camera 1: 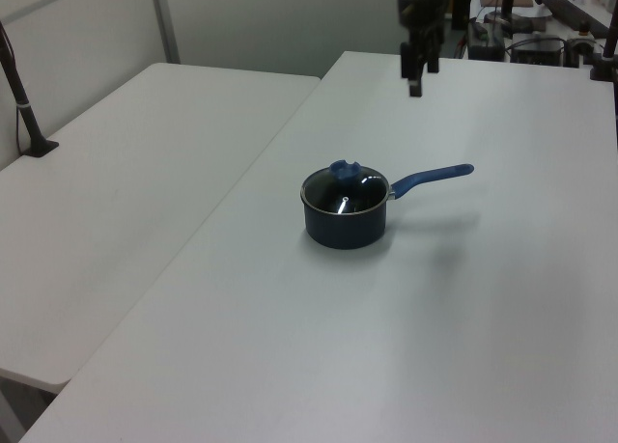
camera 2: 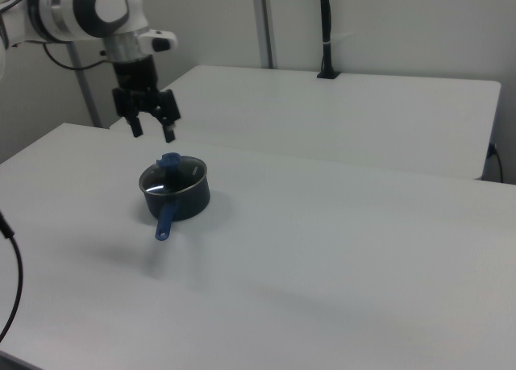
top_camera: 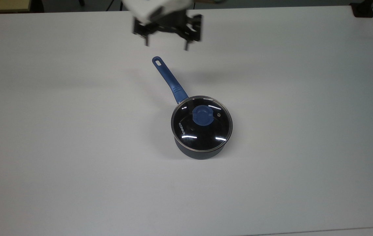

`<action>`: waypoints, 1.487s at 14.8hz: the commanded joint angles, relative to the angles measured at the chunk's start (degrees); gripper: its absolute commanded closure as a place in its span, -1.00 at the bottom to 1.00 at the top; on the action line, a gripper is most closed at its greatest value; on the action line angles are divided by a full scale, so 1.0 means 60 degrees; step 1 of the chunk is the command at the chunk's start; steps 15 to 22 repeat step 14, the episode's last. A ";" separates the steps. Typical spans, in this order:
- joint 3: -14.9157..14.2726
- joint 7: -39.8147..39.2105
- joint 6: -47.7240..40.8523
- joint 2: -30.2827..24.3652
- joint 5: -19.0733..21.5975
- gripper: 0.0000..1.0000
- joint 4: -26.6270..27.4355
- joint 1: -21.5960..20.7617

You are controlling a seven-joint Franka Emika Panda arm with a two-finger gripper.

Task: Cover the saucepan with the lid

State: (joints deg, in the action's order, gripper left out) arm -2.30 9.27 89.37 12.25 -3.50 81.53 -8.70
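Since the lid (top_camera: 201, 121) sits flat on the saucepan (top_camera: 199, 151) and my claw (top_camera: 166, 45) hangs empty, spread wide, far beyond the handle, nothing seems left.

White lettering "KONKA" printed on the glass of the lid (top_camera: 201, 123), near the steel rim at the top view's left, running along the curve of the edge. Lid seated on the saucepan (top_camera: 199, 152). Lettering not legible in the left view or the right view. No other text, numbers or signs readable anywhere else.
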 commanded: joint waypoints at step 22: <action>-0.0055 -0.1164 0.0090 -0.0914 0.0466 -1.00 0.0870 0.1655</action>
